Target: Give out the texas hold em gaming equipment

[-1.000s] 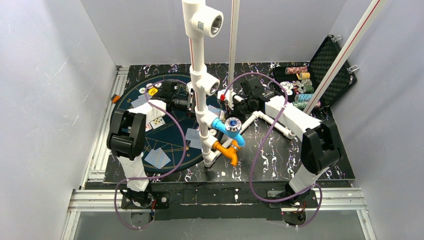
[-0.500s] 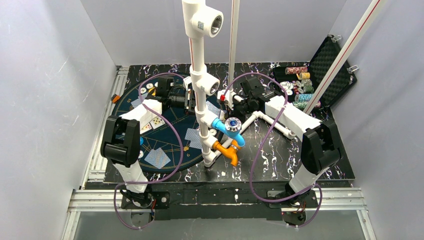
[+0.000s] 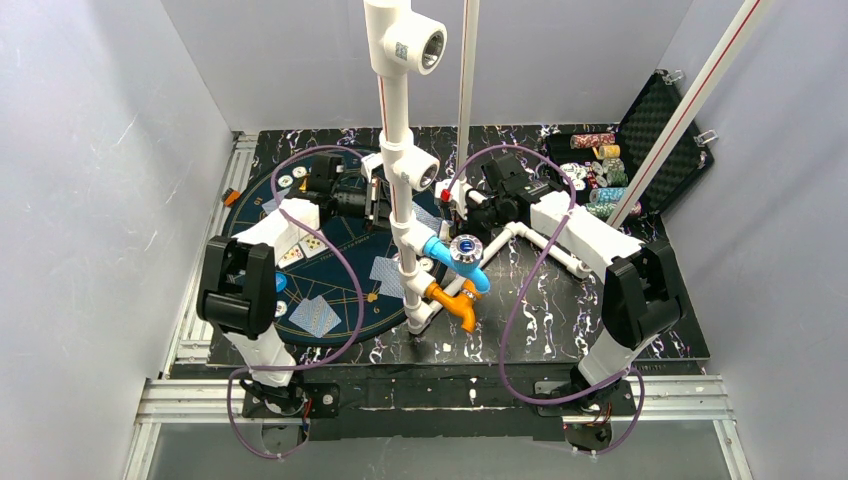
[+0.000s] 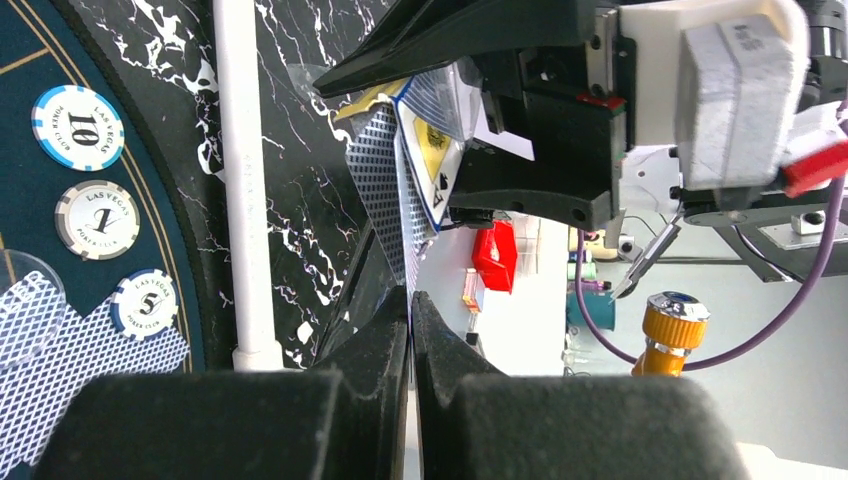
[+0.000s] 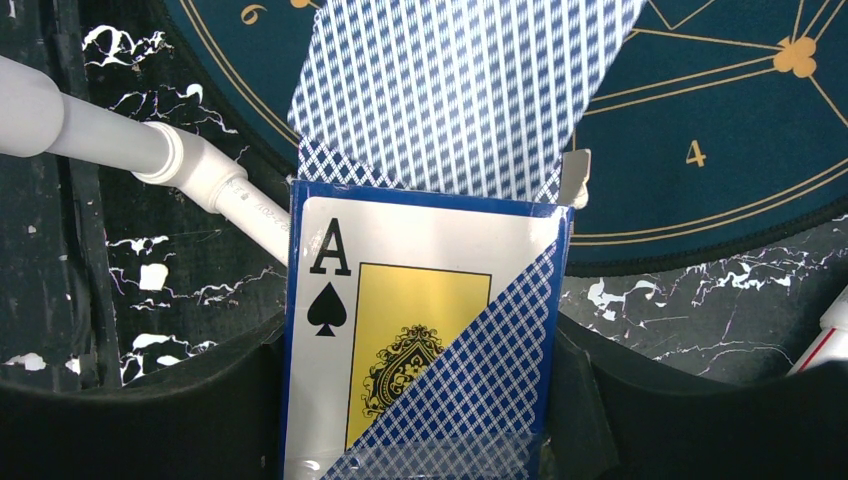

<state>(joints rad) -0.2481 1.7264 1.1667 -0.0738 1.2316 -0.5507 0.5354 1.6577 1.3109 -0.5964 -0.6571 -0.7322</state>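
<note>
Chips point(image 4: 98, 220) are sitting far left on the mat point(image 3: 345, 285). The left gripper point(image 4: 410, 310) is pressing its jaws together on one card's point(image 4: 385, 190) edge. It's light, bendy and slick, so I'm guessing an edge pinch suits it. The right gripper point(image 5: 420, 425) is clamping the deck point(image 5: 400, 300). Since earlier, the left jaws have been closing and the elbow has been pulling nearer.

This was a robotics lab test cell. Plain grey walls point(image 3: 100, 200) boxed in a black marbled tabletop point(image 3: 560, 335) edged by aluminium framing point(image 3: 430, 398), to which two arms point(image 3: 630, 290) were bolted. A white pipe rig point(image 3: 395, 100) rose just beside the left end effector point(image 4: 410, 300), and purple cables point(image 4: 579, 300) looped off the arms. Beyond that end effector's tips, blurred clutter point(image 4: 590, 260) stood in a bright room.
</note>
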